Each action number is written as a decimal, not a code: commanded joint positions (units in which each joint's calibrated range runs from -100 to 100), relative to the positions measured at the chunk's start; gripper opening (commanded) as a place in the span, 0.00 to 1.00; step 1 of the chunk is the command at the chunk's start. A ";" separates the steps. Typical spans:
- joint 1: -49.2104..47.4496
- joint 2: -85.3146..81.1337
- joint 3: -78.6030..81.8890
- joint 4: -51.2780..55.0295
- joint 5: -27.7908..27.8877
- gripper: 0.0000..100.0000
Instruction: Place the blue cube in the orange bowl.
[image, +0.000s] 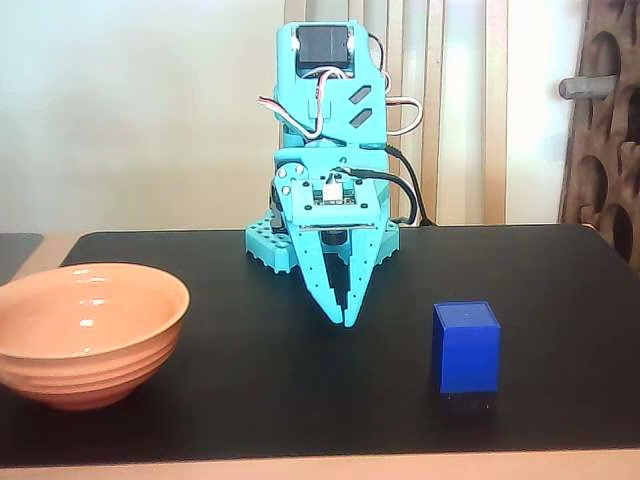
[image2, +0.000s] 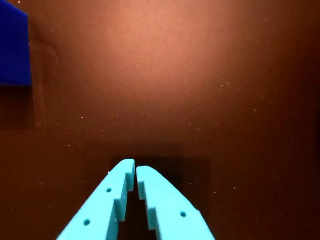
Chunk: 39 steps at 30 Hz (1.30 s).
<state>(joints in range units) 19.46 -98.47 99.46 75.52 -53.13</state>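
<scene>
The blue cube (image: 466, 346) rests on the dark table at the front right in the fixed view. In the wrist view only its edge (image2: 14, 45) shows at the upper left. The orange bowl (image: 85, 330) stands at the front left in the fixed view, with nothing visible inside, and is out of the wrist view. My turquoise gripper (image: 343, 316) points down over the middle of the table between bowl and cube, touching neither. Its fingers (image2: 135, 171) are shut with nothing between them.
The arm's base (image: 270, 243) stands at the back centre of the black table mat (image: 300, 400). The mat's front edge runs close under the bowl and cube. A pale wall and curtain lie behind.
</scene>
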 joint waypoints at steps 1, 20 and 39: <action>0.70 -1.19 0.54 0.44 -0.04 0.00; 0.70 -1.19 0.54 0.44 -0.04 0.00; 1.01 -1.19 0.54 0.44 -0.04 0.00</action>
<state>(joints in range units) 19.46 -98.47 99.46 75.52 -53.13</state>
